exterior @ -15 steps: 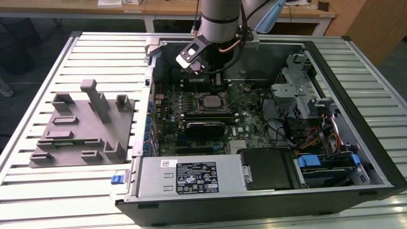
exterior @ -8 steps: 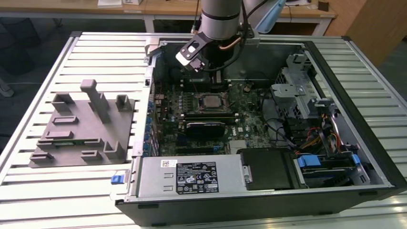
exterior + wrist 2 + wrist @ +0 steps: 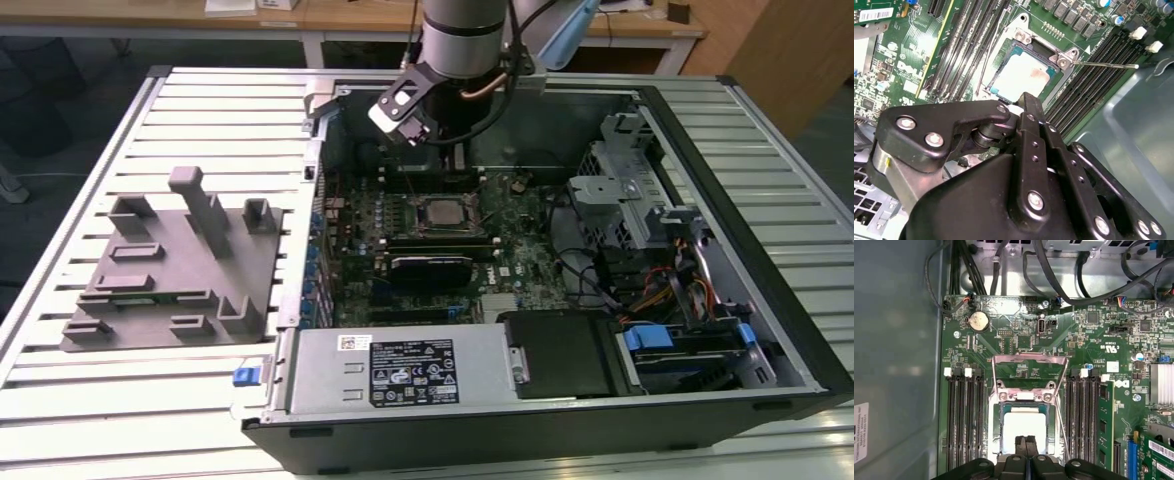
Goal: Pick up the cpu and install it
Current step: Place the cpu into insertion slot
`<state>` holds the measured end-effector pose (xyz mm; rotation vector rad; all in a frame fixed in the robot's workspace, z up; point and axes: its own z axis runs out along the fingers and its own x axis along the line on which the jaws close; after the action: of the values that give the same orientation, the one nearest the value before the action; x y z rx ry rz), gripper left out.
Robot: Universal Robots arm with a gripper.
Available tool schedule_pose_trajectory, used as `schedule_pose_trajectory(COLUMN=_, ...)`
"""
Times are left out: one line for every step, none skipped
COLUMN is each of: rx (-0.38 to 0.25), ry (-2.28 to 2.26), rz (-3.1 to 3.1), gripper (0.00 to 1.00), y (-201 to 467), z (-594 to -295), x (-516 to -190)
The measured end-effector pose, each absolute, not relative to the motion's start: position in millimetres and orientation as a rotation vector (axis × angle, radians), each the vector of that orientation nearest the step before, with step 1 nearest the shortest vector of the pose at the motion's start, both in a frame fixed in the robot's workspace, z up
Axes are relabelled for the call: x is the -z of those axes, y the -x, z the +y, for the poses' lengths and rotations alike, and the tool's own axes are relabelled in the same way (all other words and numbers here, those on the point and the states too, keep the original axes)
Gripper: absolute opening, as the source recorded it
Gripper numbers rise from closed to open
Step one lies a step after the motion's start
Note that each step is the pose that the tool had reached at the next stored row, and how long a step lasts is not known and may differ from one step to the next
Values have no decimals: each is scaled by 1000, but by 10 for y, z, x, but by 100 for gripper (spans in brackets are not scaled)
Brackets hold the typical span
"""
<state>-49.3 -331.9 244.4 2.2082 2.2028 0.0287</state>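
Note:
The cpu (image 3: 1024,426) is a silvery-white square lying flat in the motherboard socket (image 3: 995,427). It shows in both wrist views and, small, in the exterior view (image 3: 438,211). In the second wrist view the cpu (image 3: 1021,75) lies just beyond the black fingertips. The socket's metal bracket (image 3: 1029,360) stands flipped open behind it. My gripper (image 3: 1026,442) hovers over the cpu's near edge, its two black fingers pressed together with nothing between them. The gripper (image 3: 1026,97) looks shut there too. In the exterior view the gripper (image 3: 454,160) hangs inside the open computer case, a little behind the socket.
Memory slots (image 3: 961,415) flank the socket on both sides. A thin metal lever (image 3: 1104,64) sticks out beside it. Cables (image 3: 1054,270) run along the board's far edge. A power supply (image 3: 400,370) and drive cage (image 3: 627,200) fill the case. A grey fixture block (image 3: 174,265) stands on the slatted table.

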Motion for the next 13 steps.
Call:
schedule_pose_trajectory(rx=-28, ry=-2208, rz=2203, gripper=11, y=493, z=-3319, x=-2451)
schedule_pose_trajectory(rx=-28, ry=-2208, rz=2203, gripper=11, y=493, z=-3319, x=-2458)
schedule_pose_trajectory(rx=-28, ry=-2209, rz=2203, gripper=11, y=493, z=-3319, x=-2463)
schedule_pose_trajectory(rx=-28, ry=-2209, rz=2203, gripper=11, y=493, z=-3319, x=-2463)
schedule_pose_trajectory(rx=-28, ry=-2209, rz=2203, gripper=11, y=493, z=-3319, x=-2463)
schedule_pose_trajectory(rx=-28, ry=-2209, rz=2203, gripper=11, y=493, z=-3319, x=-2464)
schedule_pose_trajectory(rx=-28, ry=-2209, rz=2203, gripper=11, y=493, z=-3319, x=-2465)
schedule_pose_trajectory(rx=-27, ry=-2209, rz=2203, gripper=11, y=493, z=-3319, x=-2465)
schedule_pose_trajectory(rx=-27, ry=-2209, rz=2203, gripper=11, y=493, z=-3319, x=-2470)
schedule_pose_trajectory(rx=-27, ry=-2209, rz=2203, gripper=11, y=493, z=-3319, x=-2480)
schedule_pose_trajectory(rx=-27, ry=-2209, rz=2203, gripper=11, y=493, z=-3319, x=-2495)
schedule_pose_trajectory(rx=-28, ry=-2209, rz=2203, gripper=11, y=493, z=-3319, x=-2516)
schedule_pose_trajectory(rx=-28, ry=-2209, rz=2203, gripper=11, y=493, z=-3319, x=-2540)
